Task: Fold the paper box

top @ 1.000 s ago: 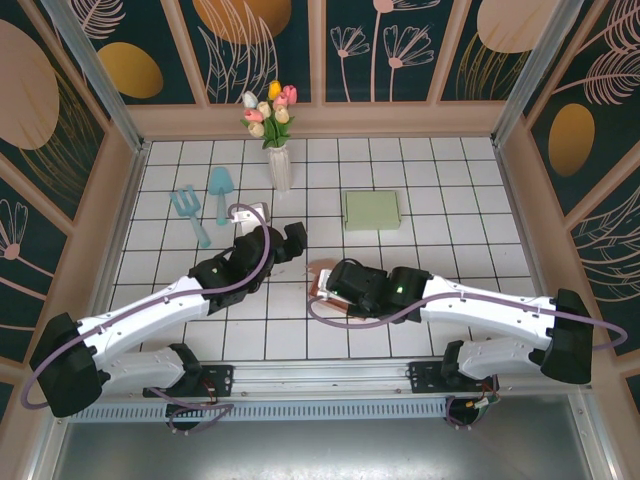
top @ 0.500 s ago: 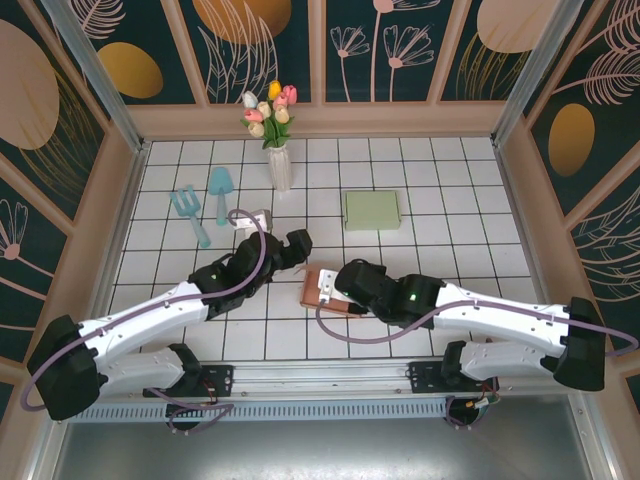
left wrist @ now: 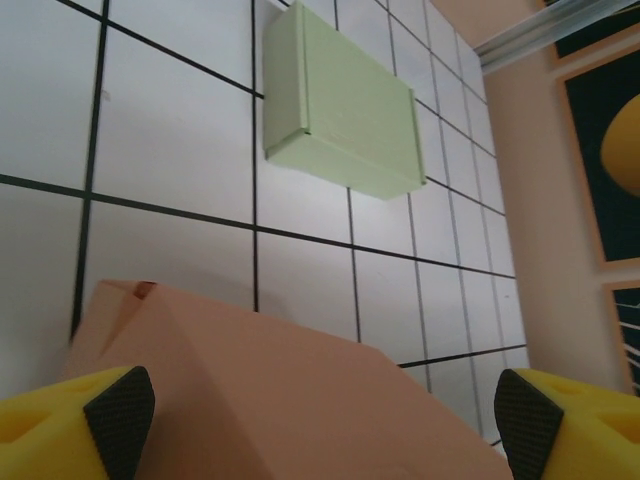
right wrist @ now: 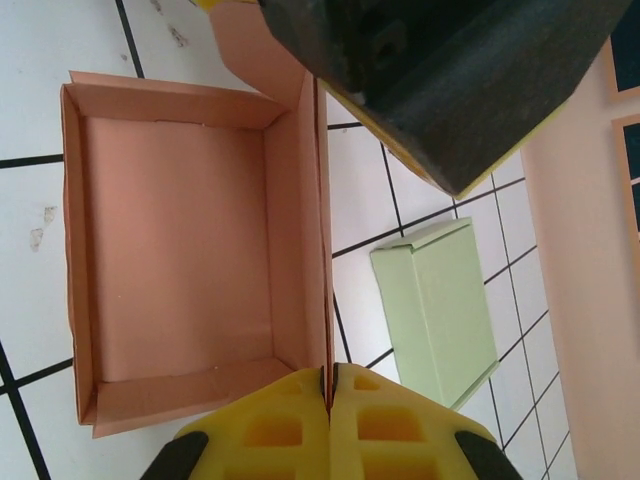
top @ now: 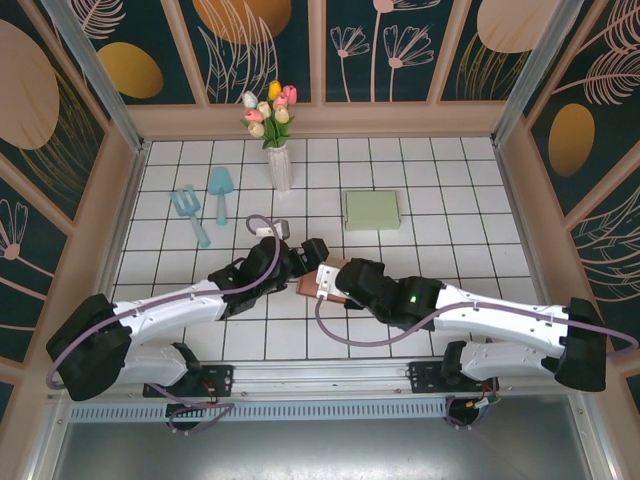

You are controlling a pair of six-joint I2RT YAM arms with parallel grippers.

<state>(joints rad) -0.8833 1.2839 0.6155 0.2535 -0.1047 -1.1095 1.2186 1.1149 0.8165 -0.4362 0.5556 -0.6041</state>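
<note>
- Left gripper [left wrist: 322,418]: jaws spread wide, gripping nothing. Black pads [left wrist: 122,420] either side of a slanted panel of the box [left wrist: 270,390]. Contact with that panel hard to judge from the wrist view, possibly none.
- Right gripper [right wrist: 328,395]: yellow fingers pressed tight together on the box's long side wall, pinching its thin top edge.
- Box: pink, an open-topped tray with its walls up, held up off the table [top: 450,180] around the middle and toward the near side. Caught between the two grippers, head to head over it.
- In the right wrist view, the left gripper's dark body just beyond the pinched wall, over a loose flap at the far end.
- Edges: raised wooden rim round the tiled top, with the box well away from every side of it.
- Room: bare tiles toward both side rims and on the near side of the box. Green box [top: 372,210] closed and flat, farther back and well apart.
- Vase [top: 279,168] near the back rim, trowel [top: 219,188] and fork [top: 190,215] off toward the left rim, all clear of both arms.
- Against a second ago: left gripper moved right and down, from short of the box to over it. Less of the box showing from above than half a second ago. Right gripper shut throughout. Green box, vase, trowel and fork unmoved.
</note>
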